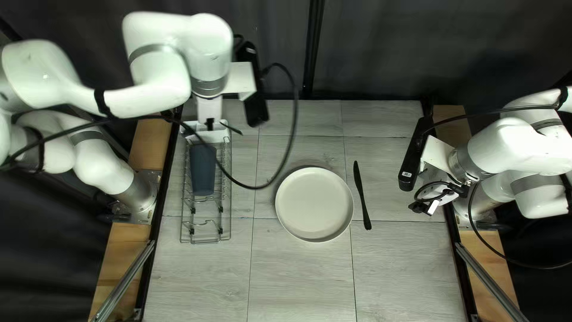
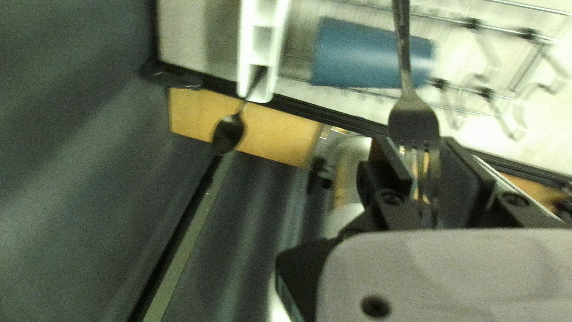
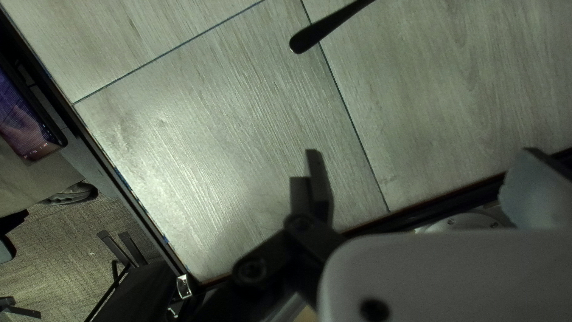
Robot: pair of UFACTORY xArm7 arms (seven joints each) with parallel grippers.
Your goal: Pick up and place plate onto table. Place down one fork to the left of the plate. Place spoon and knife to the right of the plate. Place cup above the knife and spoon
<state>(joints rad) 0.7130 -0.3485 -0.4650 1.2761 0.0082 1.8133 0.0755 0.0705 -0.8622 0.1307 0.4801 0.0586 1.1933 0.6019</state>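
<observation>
My left gripper (image 1: 208,124) hangs over the rack's far end in the top left view. In its wrist view, the left gripper (image 2: 425,170) is shut on the tines of a fork (image 2: 404,59), whose handle points away past the cup. The blue cup (image 1: 203,170) lies in the rack; the cup (image 2: 357,56) shows beyond the fingers too. A spoon (image 2: 229,132) leans out of the white holder (image 2: 260,36). The plate (image 1: 314,204) rests mid-table, with the knife (image 1: 361,194) to its right. My right gripper (image 1: 426,206) is at the table's right edge; the right gripper (image 3: 424,179) stands open and empty.
The wire rack (image 1: 205,241) stands along the table's left side. My left arm's black cable (image 1: 290,149) loops over the table between rack and plate. Beyond the table's edge in the right wrist view are a screen (image 3: 24,119) and a shoe (image 3: 72,194).
</observation>
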